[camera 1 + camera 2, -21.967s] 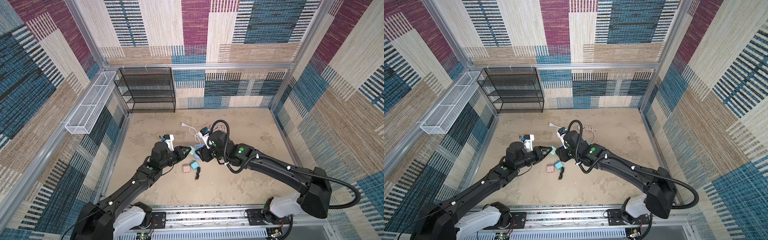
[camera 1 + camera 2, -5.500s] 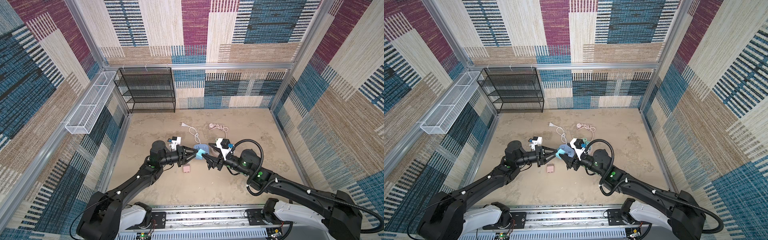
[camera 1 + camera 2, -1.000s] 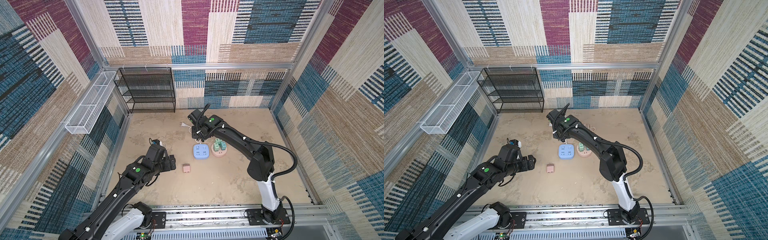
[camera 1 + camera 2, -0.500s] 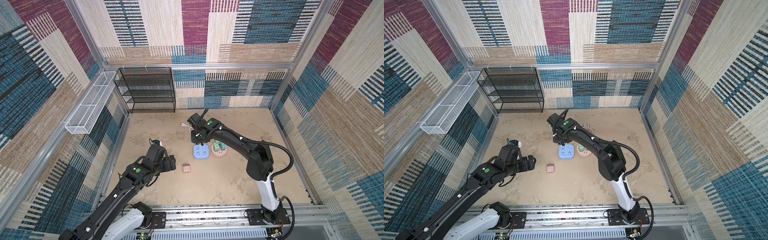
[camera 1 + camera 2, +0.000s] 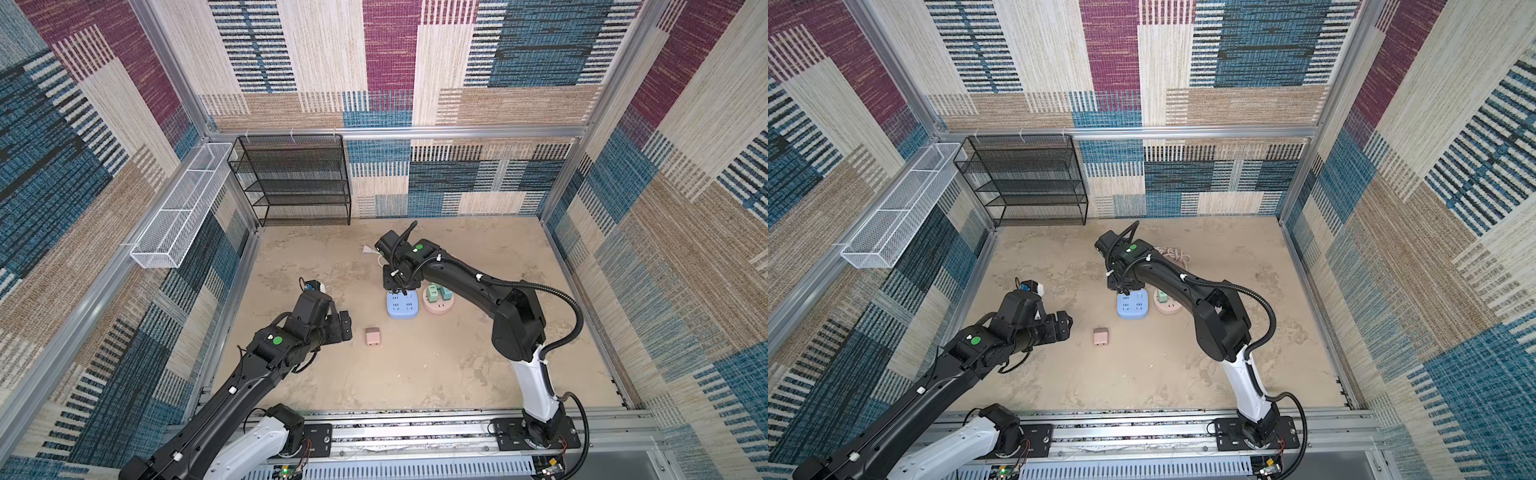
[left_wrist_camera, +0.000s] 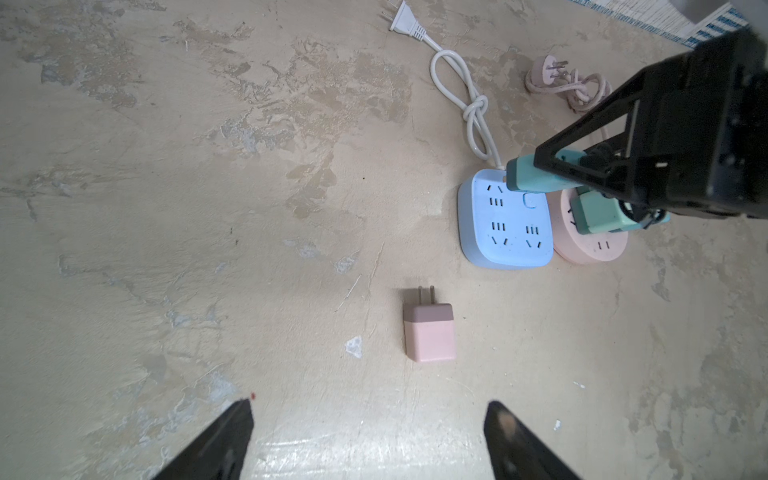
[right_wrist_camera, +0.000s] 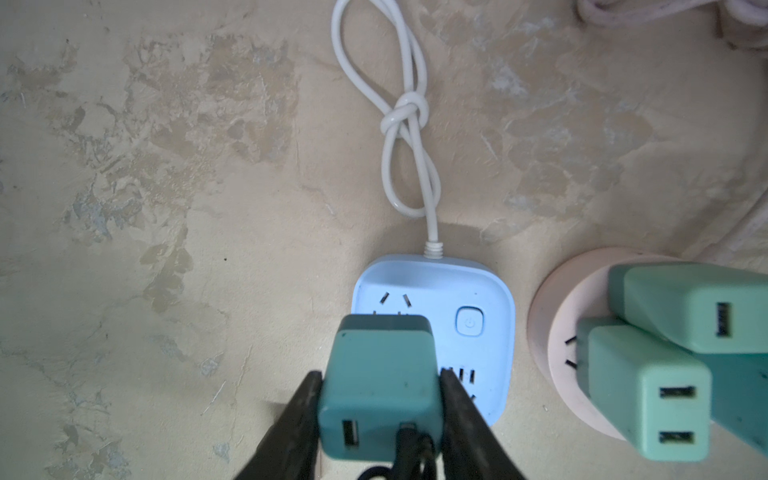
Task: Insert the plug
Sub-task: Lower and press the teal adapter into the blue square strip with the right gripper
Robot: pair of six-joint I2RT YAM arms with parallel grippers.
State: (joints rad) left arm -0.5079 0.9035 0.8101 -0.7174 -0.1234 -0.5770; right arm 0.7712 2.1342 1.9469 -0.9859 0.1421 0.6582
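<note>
My right gripper (image 7: 380, 376) is shut on a teal plug (image 7: 380, 382), a square charger block with a black cable in its rear. It holds the plug over the blue power strip (image 7: 473, 291), prongs pointing at the sockets nearest the strip's white cord. Whether the prongs are in the slots I cannot tell. In both top views the right gripper (image 5: 397, 286) (image 5: 1125, 289) hangs at the far edge of the blue strip (image 5: 402, 305) (image 5: 1133, 307). My left gripper (image 6: 370, 405) is open and empty over the floor, short of a pink plug (image 6: 430, 332).
A round pink socket (image 7: 552, 299) touches the blue strip's side, with two light-green plugs (image 7: 640, 386) in it. A knotted white cord (image 6: 457, 83) and a pink cord (image 6: 569, 83) lie behind. A black wire shelf (image 5: 291, 178) and a white basket (image 5: 178, 208) stand far left.
My right gripper has moved across and come down over the blue strip with the teal plug. The left arm has moved away and opened its gripper.
</note>
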